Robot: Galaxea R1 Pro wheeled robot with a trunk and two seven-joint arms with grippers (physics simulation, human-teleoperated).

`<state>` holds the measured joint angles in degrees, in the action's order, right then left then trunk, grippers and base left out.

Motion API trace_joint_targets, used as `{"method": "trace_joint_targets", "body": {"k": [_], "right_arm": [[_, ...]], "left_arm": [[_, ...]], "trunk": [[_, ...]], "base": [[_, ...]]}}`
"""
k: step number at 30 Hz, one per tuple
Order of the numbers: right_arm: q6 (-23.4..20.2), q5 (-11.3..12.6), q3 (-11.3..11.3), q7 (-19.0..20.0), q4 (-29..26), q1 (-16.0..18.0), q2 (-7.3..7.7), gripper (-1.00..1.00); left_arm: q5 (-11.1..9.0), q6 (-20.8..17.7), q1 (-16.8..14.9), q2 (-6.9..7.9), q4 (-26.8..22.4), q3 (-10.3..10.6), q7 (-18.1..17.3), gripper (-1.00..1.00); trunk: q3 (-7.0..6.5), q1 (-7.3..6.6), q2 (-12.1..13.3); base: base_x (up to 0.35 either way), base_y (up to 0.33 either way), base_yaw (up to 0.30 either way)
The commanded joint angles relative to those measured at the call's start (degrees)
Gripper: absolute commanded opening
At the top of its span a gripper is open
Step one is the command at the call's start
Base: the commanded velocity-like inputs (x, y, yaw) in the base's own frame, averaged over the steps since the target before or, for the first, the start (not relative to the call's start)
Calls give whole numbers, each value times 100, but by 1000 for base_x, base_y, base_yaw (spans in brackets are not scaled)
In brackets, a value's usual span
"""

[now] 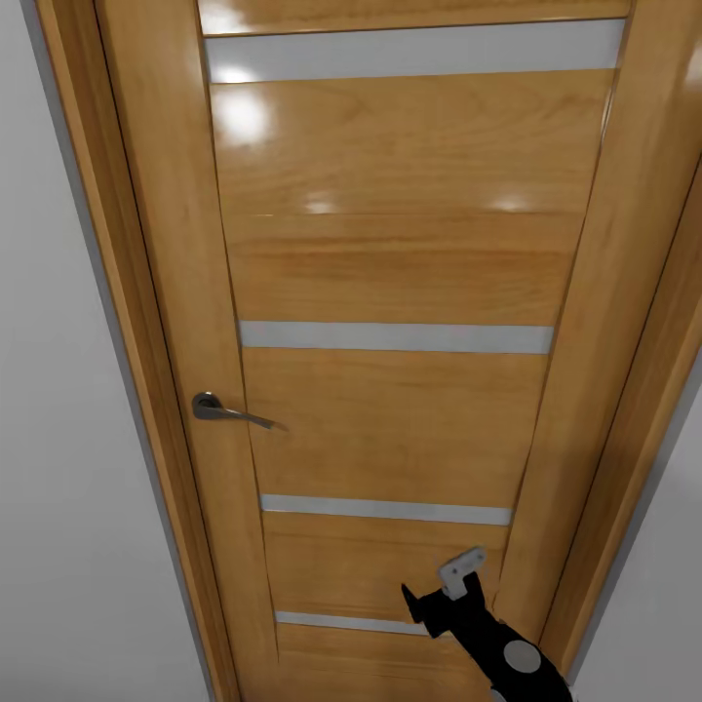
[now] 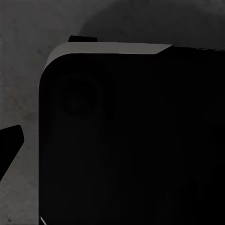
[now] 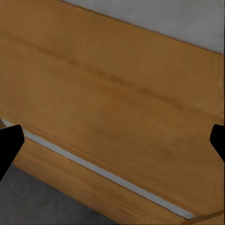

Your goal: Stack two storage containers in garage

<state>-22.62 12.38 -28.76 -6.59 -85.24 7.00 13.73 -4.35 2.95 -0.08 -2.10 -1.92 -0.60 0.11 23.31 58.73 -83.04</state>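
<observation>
The two storage containers are out of view. My right gripper (image 1: 444,588) is low in the head view, right in front of a honey-coloured wooden door (image 1: 390,409). In the right wrist view the right gripper (image 3: 112,145) is open and empty, its black fingertips (image 3: 8,147) at the frame's edges and the door panel (image 3: 112,93) close ahead. In the left wrist view one black fingertip (image 2: 9,150) of my left gripper stands far out to the side, so it looks open, over dark grey floor (image 2: 23,70); a black part of the robot's body (image 2: 131,140) hides the other finger.
The door stands shut and has grey horizontal strips (image 1: 395,336) and a metal lever handle (image 1: 222,409) on its left side. Its wooden frame (image 1: 624,390) and pale grey walls (image 1: 58,487) flank it. Grey floor (image 3: 37,206) meets the door's bottom edge.
</observation>
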Motion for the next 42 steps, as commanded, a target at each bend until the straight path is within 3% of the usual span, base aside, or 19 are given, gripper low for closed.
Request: {"method": "trace_joint_targets", "body": {"k": [1, 5, 8, 11, 12, 14, 15, 18, 23, 26, 27, 31, 35, 38, 42], "right_arm": [[-21, 58, -20, -107, -19, 45, -27, 100], [-30, 17, -24, -272, -47, 266, -148, 100], [-78, -163, -24, -432, -53, 564, -245, 100], [-219, -486, -30, -539, -54, 727, -610, 100], [-242, -555, -30, -549, -54, 735, -664, 100], [-338, -1097, -33, -573, -49, 762, -1020, 100], [-348, -1215, -33, -573, -45, 764, -1106, 100], [-360, -1374, -33, -574, -34, 769, -1240, 100], [-366, -1440, -36, -586, 5, 771, -1419, 100], [-366, -1582, -41, -588, 106, 785, -1691, 100], [-363, -1897, -42, -596, 584, 1025, -2005, 100], [-333, -1977, -39, -616, 1329, 1474, -2166, 100], [-317, -1983, -35, -622, 1653, 1670, -2221, 100], [-309, -1990, -35, -625, 2032, 1878, -2354, 100], [-284, -1980, -33, -632, 2671, 2284, -2373, 100]], "left_arm": [[-44, 13, -1, -1, -2, -2, 2, 100], [-47, 13, -1, -1, -2, -2, 2, 100], [-47, 13, -1, -1, 0, -2, 4, 100], [-48, 13, -1, -1, -1, 4, 6, 100], [-48, 13, -1, 1, -1, 5, 6, 100], [-47, 13, -1, 4, -2, 7, 6, 100], [-48, 13, -1, 4, -2, 7, 6, 100], [-47, 13, -1, 3, -2, 7, 4, 100], [-48, 13, -1, 5, -2, 7, 6, 100], [-48, 13, -1, 6, -2, 7, 5, 100], [-47, 13, -1, 6, -2, 7, 6, 100], [-45, 13, -1, 7, -2, 7, 7, 100], [-45, 13, -1, 7, -2, 7, 7, 100], [-46, 13, -1, 7, -1, 7, 6, 100], [-45, 13, -1, 6, -1, 7, 7, 100]], "trunk": [[6, 0, -3], [6, 0, -3], [6, 0, -3], [6, 0, -3], [6, 0, -3], [6, 0, -3], [6, 0, -3], [6, 0, -3], [6, 0, -3], [6, 0, -3], [6, 0, -3], [6, 0, -3], [6, 0, -3], [6, 0, -3], [6, 0, -3]], "base": [[0, 0, 0], [0, 0, 0], [0, 0, 0], [0, 0, 0], [0, 0, 0], [0, 0, 0], [0, 0, 0], [0, 0, 0], [0, 0, 0], [0, 0, 0], [0, 0, 0], [0, 0, 0], [0, 0, 0], [0, 0, 0], [0, 0, 0]]}}
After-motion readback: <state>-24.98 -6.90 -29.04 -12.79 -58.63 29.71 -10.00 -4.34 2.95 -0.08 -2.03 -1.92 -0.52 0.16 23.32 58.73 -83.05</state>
